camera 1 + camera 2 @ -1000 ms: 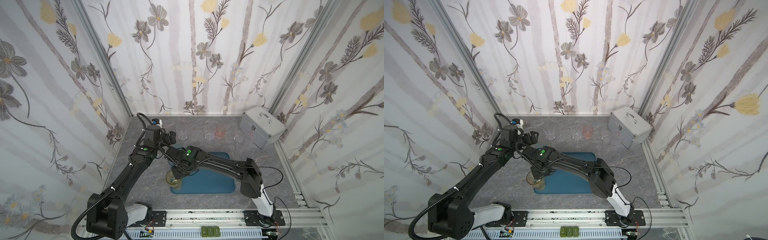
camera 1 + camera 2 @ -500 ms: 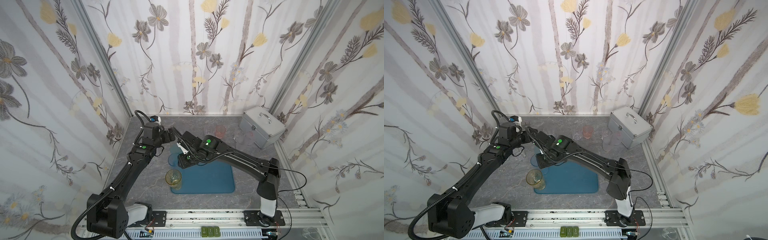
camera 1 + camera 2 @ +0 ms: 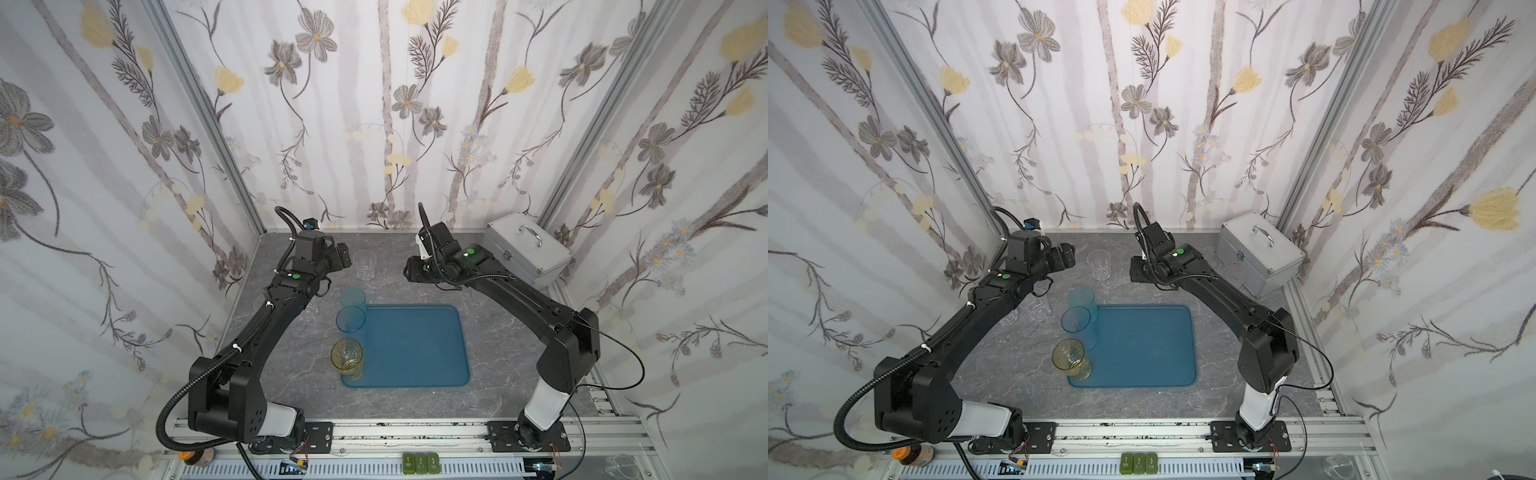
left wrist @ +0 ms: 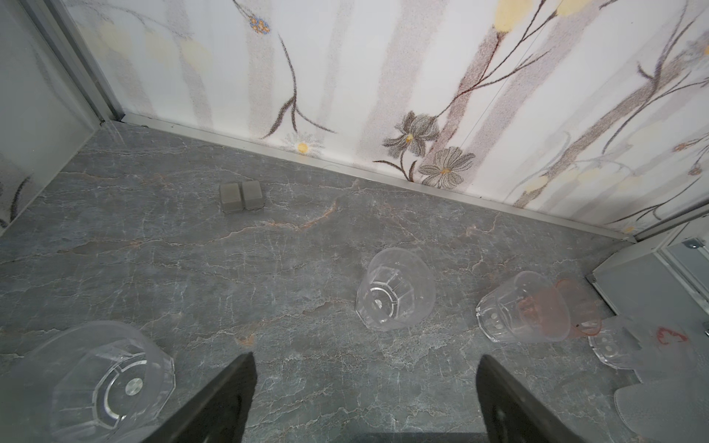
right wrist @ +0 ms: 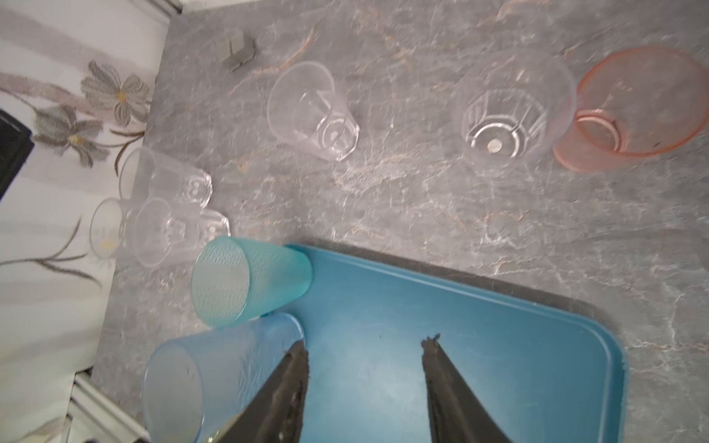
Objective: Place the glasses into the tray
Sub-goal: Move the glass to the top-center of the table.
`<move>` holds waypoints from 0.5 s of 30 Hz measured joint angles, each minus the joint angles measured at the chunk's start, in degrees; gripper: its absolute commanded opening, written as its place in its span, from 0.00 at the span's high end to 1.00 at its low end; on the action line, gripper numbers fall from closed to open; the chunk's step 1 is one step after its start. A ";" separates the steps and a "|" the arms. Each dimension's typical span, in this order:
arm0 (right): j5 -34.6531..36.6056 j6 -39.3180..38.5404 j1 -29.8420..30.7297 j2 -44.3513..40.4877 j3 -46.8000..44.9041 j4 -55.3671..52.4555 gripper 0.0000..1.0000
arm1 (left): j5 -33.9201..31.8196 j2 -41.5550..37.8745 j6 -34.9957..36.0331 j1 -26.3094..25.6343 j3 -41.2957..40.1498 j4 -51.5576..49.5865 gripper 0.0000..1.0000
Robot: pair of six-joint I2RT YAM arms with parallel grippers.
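Observation:
The teal-blue tray [image 3: 415, 349] [image 3: 1142, 349] [image 5: 498, 345] lies mid-table. Along its left edge stand three glasses: a teal one [image 3: 352, 297] [image 5: 249, 284] at the far corner, a light blue one [image 3: 350, 320] [image 5: 215, 376], and an amber one [image 3: 347, 357] [image 3: 1069, 357] at the near corner. A clear glass [image 3: 365, 264] [image 4: 395, 291] stands behind the tray, between both grippers. My left gripper [image 3: 343, 259] [image 4: 364, 368] is open and empty. My right gripper [image 3: 409, 270] [image 5: 366, 345] hangs open above the tray's far part, holding nothing.
More clear glasses [image 5: 165, 207] [image 3: 1040, 309] stand left of the tray under the left arm. Another clear glass [image 5: 510, 111], a pink glass [image 5: 633, 107] and a frosted one [image 4: 652, 383] stand at the back right. A silver case [image 3: 525, 249] sits in the far right corner. Two grey blocks [image 4: 242, 196] lie near the back wall.
My right gripper opened and let go of the amber glass at the tray's near left corner, then rose and swung back toward the far right. The left arm barely moved.

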 measured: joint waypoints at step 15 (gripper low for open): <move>1.95 -0.04 -4.44 6.75 -1.20 12.41 0.47 | 0.55 2.71 1.31 -0.13 -0.87 1.01 0.05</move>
